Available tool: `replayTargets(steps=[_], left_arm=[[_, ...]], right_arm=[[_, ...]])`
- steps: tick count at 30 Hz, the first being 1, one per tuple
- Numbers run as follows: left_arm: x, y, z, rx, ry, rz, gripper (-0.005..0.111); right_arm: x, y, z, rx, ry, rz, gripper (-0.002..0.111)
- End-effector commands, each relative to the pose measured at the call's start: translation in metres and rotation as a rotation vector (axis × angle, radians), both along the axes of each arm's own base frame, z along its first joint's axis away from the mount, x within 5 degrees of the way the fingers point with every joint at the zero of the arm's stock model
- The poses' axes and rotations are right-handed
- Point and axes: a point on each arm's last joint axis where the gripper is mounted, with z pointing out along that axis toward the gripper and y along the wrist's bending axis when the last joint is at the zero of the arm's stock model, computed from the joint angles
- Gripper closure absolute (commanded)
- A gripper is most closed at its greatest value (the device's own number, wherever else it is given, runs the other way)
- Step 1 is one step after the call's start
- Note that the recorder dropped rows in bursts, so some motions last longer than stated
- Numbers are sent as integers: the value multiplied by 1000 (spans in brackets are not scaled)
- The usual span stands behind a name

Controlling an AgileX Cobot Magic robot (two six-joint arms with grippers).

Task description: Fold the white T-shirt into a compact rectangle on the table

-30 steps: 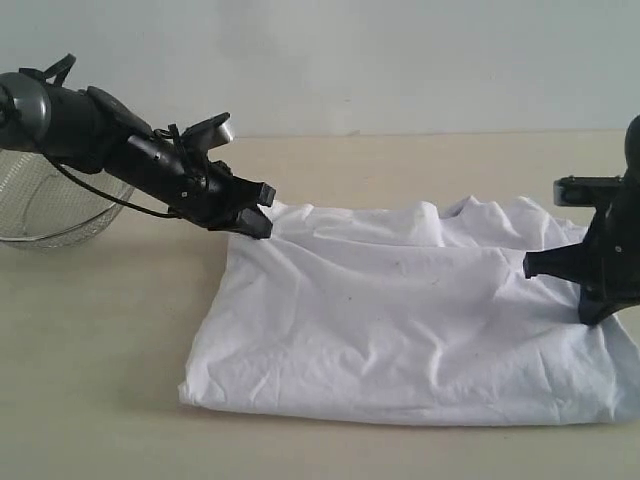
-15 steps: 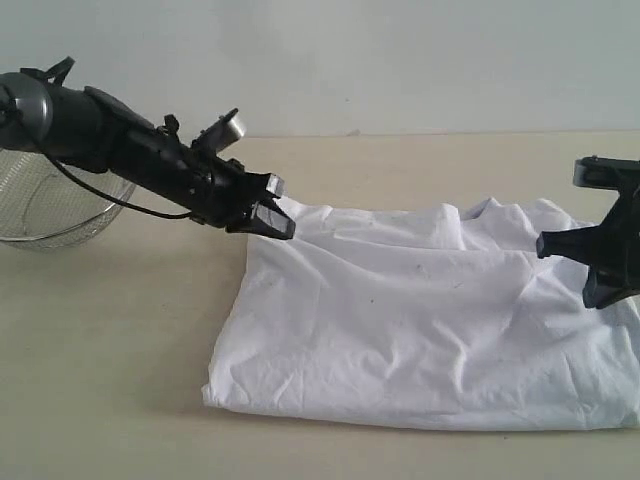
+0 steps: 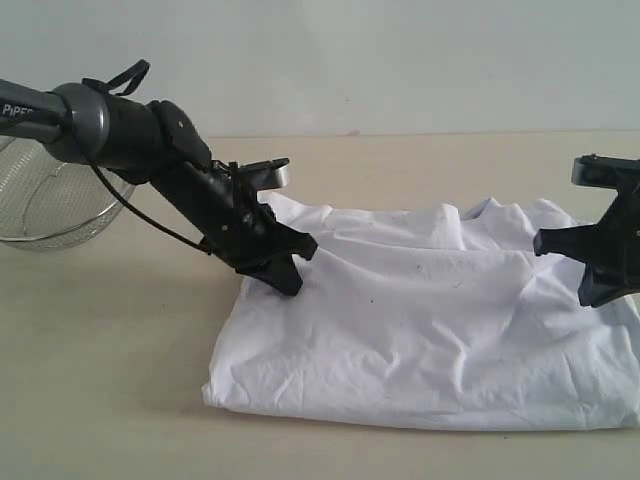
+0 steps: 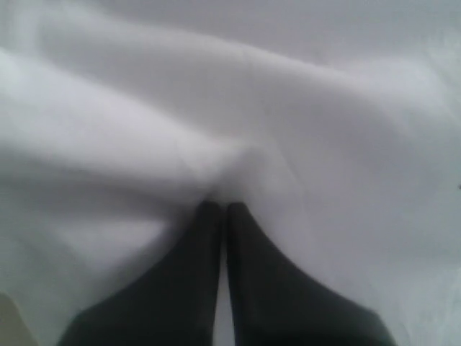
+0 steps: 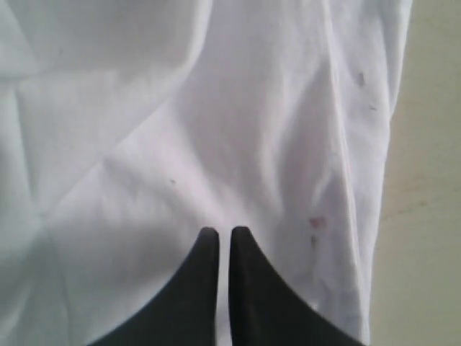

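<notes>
- The exterior view is showing the whole layout: the shirt (image 3: pixel 420 340) is lying on the bench (image 3: pixel 100 380) from the middle out to the right edge of the picture, with both arms reaching in over it from the two sides.
- Only this view is showing the left fingers (image 3: pixel 285 272) pressing down on the shirt's far left part, and the right fingers (image 3: pixel 595 285) pointing down at its right end; whether those are touching the cloth I cannot tell.
- The left wrist view is blurred, yet it is showing what the outside camera is missing: the left fingers (image 4: pixel 205 245) are lying together, and a small pucker of cloth is rising right at their tips. Whether cloth is caught between them is not showing.
- The right wrist view is showing the right fingers (image 5: pixel 205 259) together too, over a flat stretch of cloth with a strip of bare bench beside it.
- This close view is also picking up faint reddish marks (image 5: pixel 315 222) near the shirt's edge.
- A wire bowl (image 3: pixel 40 200) is standing at the far left of the bench, well apart from the shirt; the left arm is hiding part of it.
- The shirt is looking white and wrinkled, lying as a broad rough rectangle of doubled layers, with bumps of loose cloth along its far edge and a few dark specks.
</notes>
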Motion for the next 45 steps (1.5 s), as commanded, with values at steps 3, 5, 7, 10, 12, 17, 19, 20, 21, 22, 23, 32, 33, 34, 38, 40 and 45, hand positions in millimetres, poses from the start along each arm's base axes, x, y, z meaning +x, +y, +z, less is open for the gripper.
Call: replayTargets(steps=[3,5,7,10,12,17,19,20,21,22,23,32,33,34,38,40,45], left_arm=[[-1,7,-35,117,59,27,102],[-2,9,-36,136,63,31,102],[-1,10,-34,143,57,37,102],[0,11,-31,159,43,39,102],[0,14,-31,180,45,51,102],[0,27,-31,177,48,104,102],[-1,34,-28,171,43,133,102],[-1,39,-27,170,38,152,102],[-1,42,-25,169,35,160,102],[0,47,-23,170,33,170,102],[0,51,-22,170,31,181,102],[-5,61,-5,170,-6,206,102],[-7,61,-2,168,-9,206,102],[-8,61,0,166,-11,207,102],[-8,62,6,160,-37,220,102],[-9,62,6,156,-34,223,102],[-9,62,6,156,-32,223,102]], right_arm=[[-1,-1,22,-9,-95,-7,108],[-1,-1,29,-15,-120,-6,108],[0,-1,31,-20,-132,1,108],[3,-2,29,-27,-150,3,108],[3,-2,29,-30,-160,2,108],[3,-2,29,-30,-160,9,108],[3,-2,29,-30,-160,9,108],[3,-2,29,-29,-160,7,108],[3,-2,29,-29,-160,7,108],[3,-2,29,-29,-160,7,108],[3,-2,29,-29,-160,7,108],[5,2,30,-2,-175,26,108],[6,4,30,14,-185,29,108],[7,8,31,27,-202,44,108],[20,21,32,48,-256,68,108],[32,27,28,64,-254,78,108],[61,30,15,85,-249,70,108]])
